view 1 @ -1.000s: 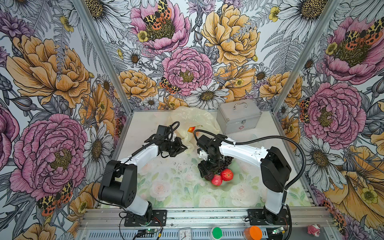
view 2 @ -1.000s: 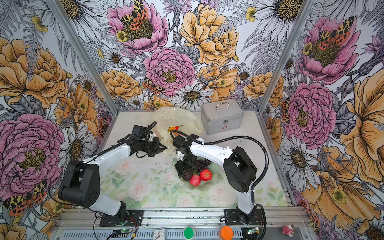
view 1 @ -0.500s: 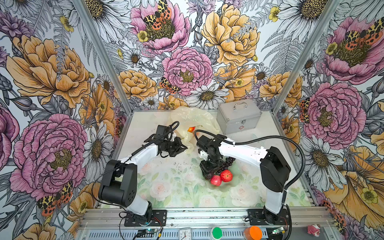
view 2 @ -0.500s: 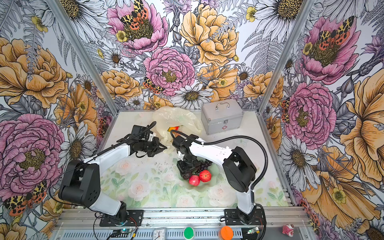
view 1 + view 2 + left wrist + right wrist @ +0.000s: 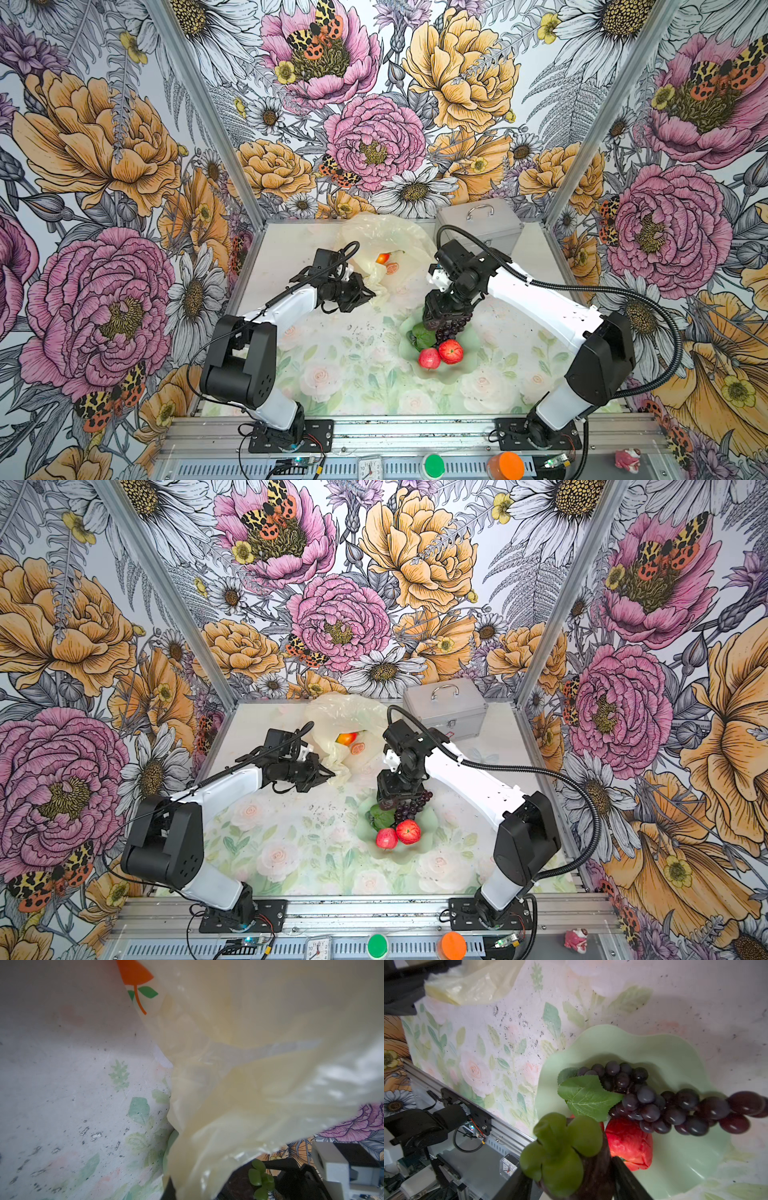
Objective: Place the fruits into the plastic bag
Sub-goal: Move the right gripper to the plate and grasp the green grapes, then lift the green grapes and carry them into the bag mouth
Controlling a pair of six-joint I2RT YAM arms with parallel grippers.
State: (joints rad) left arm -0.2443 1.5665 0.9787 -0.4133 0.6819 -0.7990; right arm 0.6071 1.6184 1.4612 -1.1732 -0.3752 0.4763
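My right gripper (image 5: pixel 571 1184) is shut on a dark brown fruit (image 5: pixel 593 1178) with a green lobed cap, just above the pale green dish (image 5: pixel 675 1053). In the dish lie purple grapes (image 5: pixel 654 1101), a green leaf (image 5: pixel 585 1095) and a red apple (image 5: pixel 629 1142). Both top views show this gripper (image 5: pixel 440 318) (image 5: pixel 392 800) over the dish's far side, with two apples (image 5: pixel 451 351) (image 5: pixel 408 831) at the near side. My left gripper (image 5: pixel 368 293) is shut on the edge of the plastic bag (image 5: pixel 386 237) (image 5: pixel 249 1064). A yellow-red mango (image 5: pixel 382 258) lies inside the bag.
A silver metal case (image 5: pixel 482 224) with a handle stands at the back right, behind my right arm. The bag's mouth faces the dish, with a short stretch of floral tabletop (image 5: pixel 357 345) between them.
My right gripper's jaws have narrowed onto the dark fruit and risen a little over the dish. The left gripper has kept still, holding the bag.
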